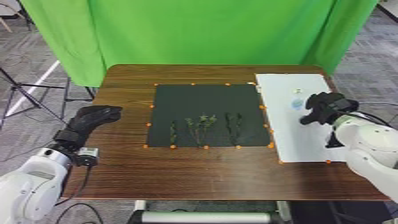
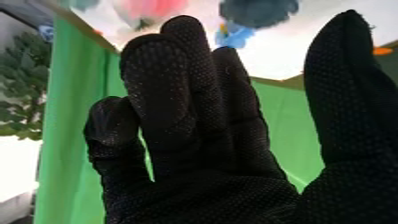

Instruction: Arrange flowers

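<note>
The flower stems lie on the dark mat (image 1: 209, 96) in the middle of the brown table (image 1: 200, 175), all toward its near side: a slim green stem (image 1: 173, 132) at left, a branching, leafy sprig (image 1: 202, 125) in the middle, and a dark, narrow sprig (image 1: 233, 125) at right — set apart from one another. To the right of the mat is a white sheet (image 1: 289, 140), with a pale blue thing (image 1: 298, 104) toward its far part. The right hand (image 1: 330, 107) is at the right side of the sheet, palm open, its fingers partly curled and the thumb well apart from them, nothing clamped between. Beyond it, the right wrist view shows a blurred pink-red shape (image 2: 155, 6) and a rounded grey one (image 2: 258, 11). The left hand (image 1: 93, 117) is over the table's left edge — whether its fingers are apart or together, I cannot tell. A green curtain (image 1: 222, 35) hangs on the far side.
</note>
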`<state>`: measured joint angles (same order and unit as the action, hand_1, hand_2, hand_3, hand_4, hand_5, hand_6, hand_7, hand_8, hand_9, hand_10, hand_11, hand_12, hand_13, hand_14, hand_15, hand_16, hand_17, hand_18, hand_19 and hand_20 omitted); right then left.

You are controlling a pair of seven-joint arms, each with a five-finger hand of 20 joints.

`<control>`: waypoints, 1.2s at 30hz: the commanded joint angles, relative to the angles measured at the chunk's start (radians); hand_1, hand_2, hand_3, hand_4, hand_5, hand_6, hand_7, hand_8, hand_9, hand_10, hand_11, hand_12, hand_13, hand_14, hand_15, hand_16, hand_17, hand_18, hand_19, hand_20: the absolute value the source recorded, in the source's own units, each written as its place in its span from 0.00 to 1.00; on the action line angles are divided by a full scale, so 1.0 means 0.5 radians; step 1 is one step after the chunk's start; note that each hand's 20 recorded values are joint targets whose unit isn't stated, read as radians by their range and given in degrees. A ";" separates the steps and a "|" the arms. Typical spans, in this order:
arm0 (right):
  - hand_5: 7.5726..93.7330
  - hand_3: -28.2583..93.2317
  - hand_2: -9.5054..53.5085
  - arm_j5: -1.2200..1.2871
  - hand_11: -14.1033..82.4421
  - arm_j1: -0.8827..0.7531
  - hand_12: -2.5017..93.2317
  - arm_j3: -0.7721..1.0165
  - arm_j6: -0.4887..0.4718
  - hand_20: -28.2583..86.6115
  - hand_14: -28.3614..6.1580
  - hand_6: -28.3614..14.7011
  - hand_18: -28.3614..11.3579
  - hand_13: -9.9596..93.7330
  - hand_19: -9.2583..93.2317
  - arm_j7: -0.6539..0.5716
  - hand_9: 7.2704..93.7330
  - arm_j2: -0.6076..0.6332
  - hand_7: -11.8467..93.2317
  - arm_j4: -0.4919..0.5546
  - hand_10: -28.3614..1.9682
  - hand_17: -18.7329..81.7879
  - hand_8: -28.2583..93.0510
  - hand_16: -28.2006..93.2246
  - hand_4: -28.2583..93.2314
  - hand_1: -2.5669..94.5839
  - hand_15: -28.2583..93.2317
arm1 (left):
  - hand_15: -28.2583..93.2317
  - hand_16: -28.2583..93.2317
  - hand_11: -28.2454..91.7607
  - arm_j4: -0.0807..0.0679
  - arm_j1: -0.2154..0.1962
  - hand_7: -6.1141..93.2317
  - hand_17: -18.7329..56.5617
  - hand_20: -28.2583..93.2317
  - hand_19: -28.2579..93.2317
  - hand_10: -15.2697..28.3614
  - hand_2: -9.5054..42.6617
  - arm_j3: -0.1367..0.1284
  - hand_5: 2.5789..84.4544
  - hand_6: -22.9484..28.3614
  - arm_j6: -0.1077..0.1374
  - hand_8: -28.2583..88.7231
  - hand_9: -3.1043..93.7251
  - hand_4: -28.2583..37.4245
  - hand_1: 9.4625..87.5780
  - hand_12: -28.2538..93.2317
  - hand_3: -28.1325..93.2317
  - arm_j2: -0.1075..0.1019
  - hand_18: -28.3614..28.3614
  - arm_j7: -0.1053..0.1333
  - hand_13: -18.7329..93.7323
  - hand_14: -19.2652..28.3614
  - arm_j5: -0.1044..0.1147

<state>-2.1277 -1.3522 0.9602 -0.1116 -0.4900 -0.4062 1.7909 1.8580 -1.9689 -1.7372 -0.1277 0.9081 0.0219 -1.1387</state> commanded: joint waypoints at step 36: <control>0.79 0.69 0.00 0.221 0.31 0.999 0.41 -0.929 0.524 0.72 0.79 0.64 0.24 0.97 0.98 0.040 0.97 -0.293 0.36 0.239 0.70 0.67 0.33 0.54 0.08 0.65 0.66 | 0.41 0.21 0.44 -0.053 -0.067 0.24 0.32 0.35 0.34 0.69 0.18 -0.096 0.57 0.57 0.671 0.18 0.52 0.16 0.27 0.33 0.74 -0.107 0.71 0.174 0.50 0.78 0.342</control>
<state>-2.0950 -1.1406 0.7007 0.1530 -0.5435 -0.4082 1.8800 1.8414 -1.9727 -1.7755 0.0854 0.8592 0.1281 -1.0978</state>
